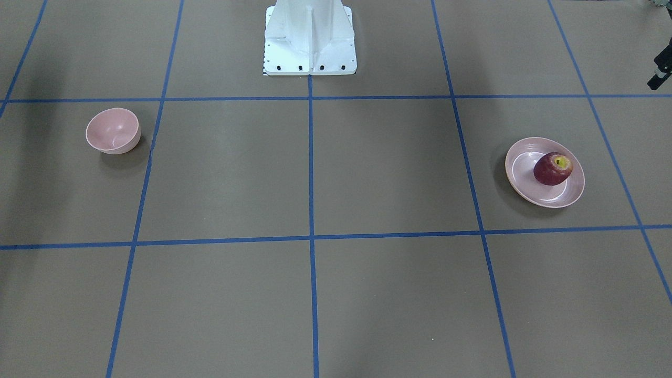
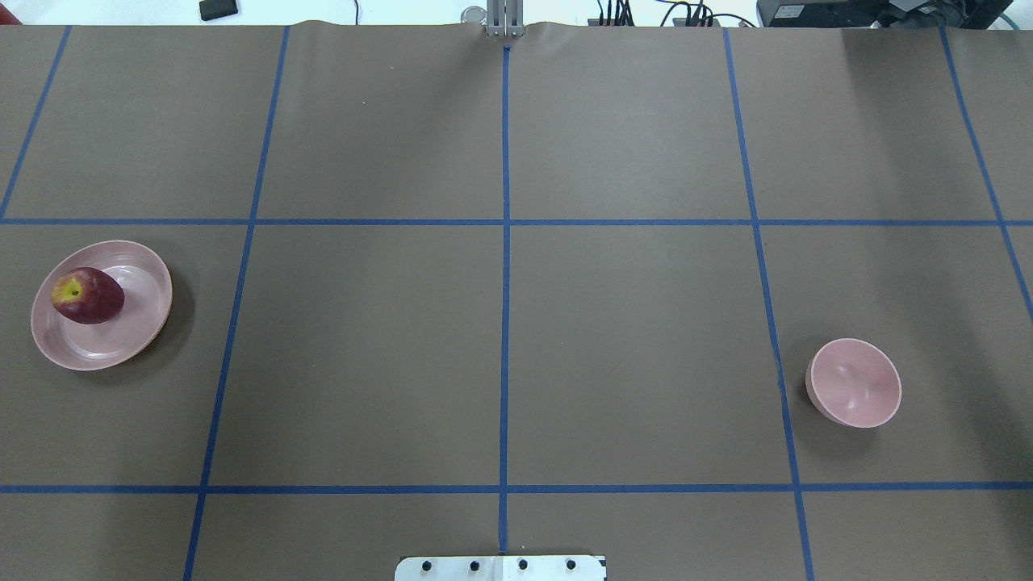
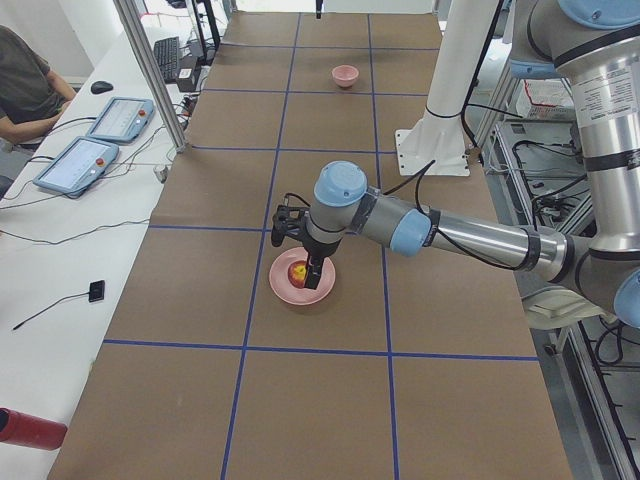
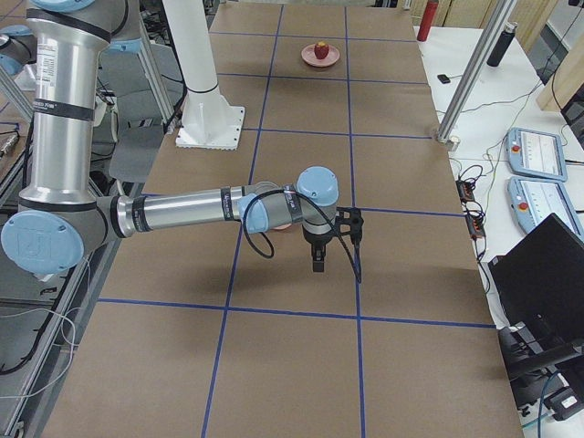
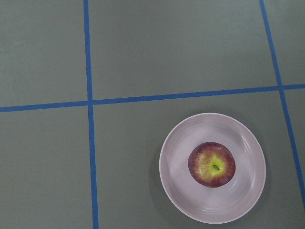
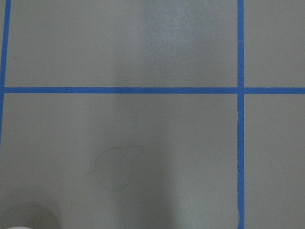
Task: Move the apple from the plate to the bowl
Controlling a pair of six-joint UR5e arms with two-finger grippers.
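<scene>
The dark red apple [image 2: 87, 295] lies on the wide pink plate [image 2: 137, 331] at the table's left side; it also shows in the front view [image 1: 552, 168] and from above in the left wrist view [image 5: 211, 164]. The small deep pink bowl [image 2: 855, 382] stands empty at the right side. My left gripper [image 3: 314, 280] hangs high above the plate and apple. My right gripper [image 4: 317, 265] hangs above the table near the bowl, which its arm mostly hides there. Both grippers show only in the side views, and they are wide open.
The brown table is marked with blue tape lines. The robot's white base [image 1: 310, 39] stands at the middle of the near edge. Operator tablets [image 3: 120, 118] and a person sit beyond the far edge. A red bottle [image 3: 25, 428] lies off the table's end.
</scene>
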